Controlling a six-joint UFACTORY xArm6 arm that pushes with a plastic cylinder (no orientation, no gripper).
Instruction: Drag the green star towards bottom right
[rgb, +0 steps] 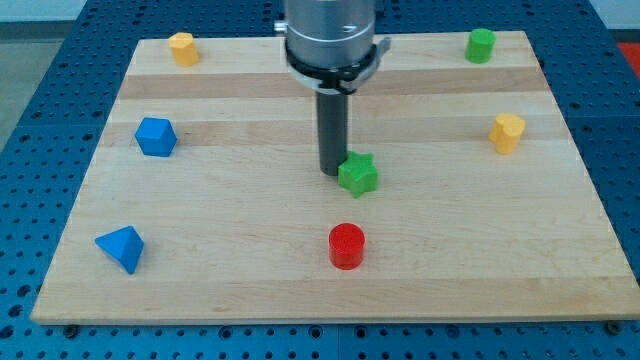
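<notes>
My tip (331, 172) sits against the upper-left side of the green star (358, 174), touching or nearly so; I can't tell for sure. No jaws on this tool, it's a bare rod, so nothing is held: the star just rests on the board (240, 290) beside it, near board centre.

Risks from here:
- Contact looks off-centre on the star. A star has points and notches, so a push down-right likely spins it and lets it slide off the tip to one side.
- If it slips toward the view's top, the rod runs past it and I have to circle back.
- Red cylinder (347, 245) is below the tip, slightly right. Too steep a downward heading and the star clips it, shoving both.
- Yellow block (507, 132) is well off to the tip's right, slightly up. Only an issue if the push goes too flat.
- Board's bottom-right edge: overshoot drops the star off.

Blue blocks (155, 136) (121, 247), the orange-yellow block (181, 47) and the green cylinder (481, 44) are far from the path, no concern.
</notes>
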